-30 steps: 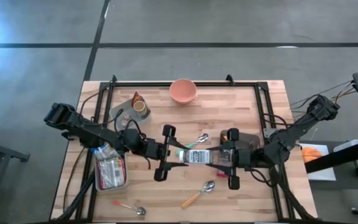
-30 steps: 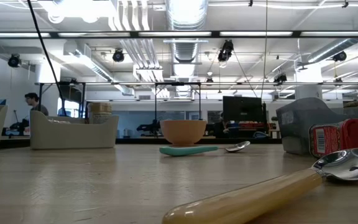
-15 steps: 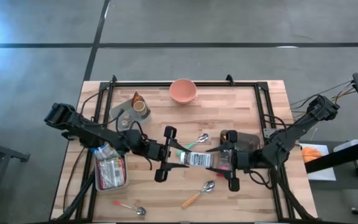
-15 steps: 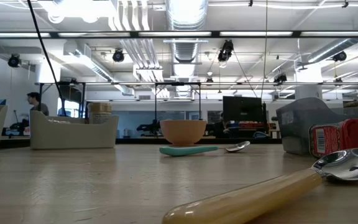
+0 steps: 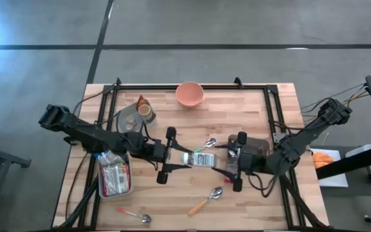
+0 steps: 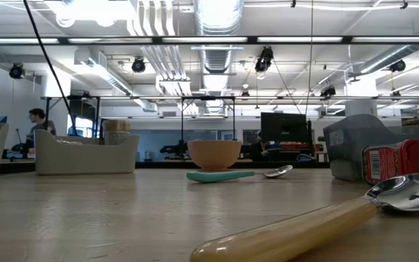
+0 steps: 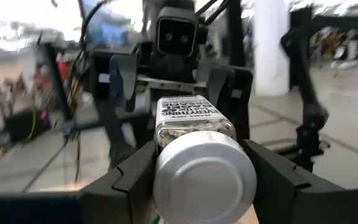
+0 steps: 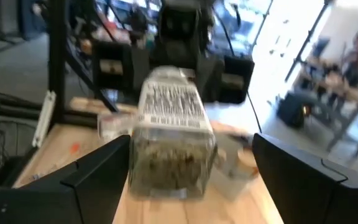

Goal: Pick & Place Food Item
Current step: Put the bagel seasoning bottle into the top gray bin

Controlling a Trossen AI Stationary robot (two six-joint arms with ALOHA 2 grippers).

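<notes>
A glass spice jar (image 5: 200,158) with a white label and a silver lid (image 7: 204,180) hangs level above the middle of the table. My left gripper (image 5: 180,157) comes from the table's left and is shut on the jar's lid end. My right gripper (image 5: 225,161) faces it from the right and stands open. Its two fingers (image 8: 98,174) stand on either side of the jar's bottom end (image 8: 173,158), apart from the glass. Neither gripper shows in the low view. My left gripper pinches the jar's lid end (image 7: 163,183) between its two fingers. The fingers point level from the table's left and lie along the jar. The jar is lifted clear of the table, lying level, with its bottom end pointing toward the right gripper.
A pink bowl (image 5: 189,94) stands at the far edge. A teal-handled spoon (image 5: 201,147) lies under the jar, a wooden-handled spoon (image 5: 206,200) nearer, a red-handled spoon (image 5: 134,214) near left. A tray of packets (image 5: 114,179) and a grey tray (image 5: 133,115) sit left, a dark grey bin right.
My right gripper has opened and let go of the jar's bottom end. The jar stays level and clear of the table in my left gripper, and has shifted slightly toward the table's left with it.
</notes>
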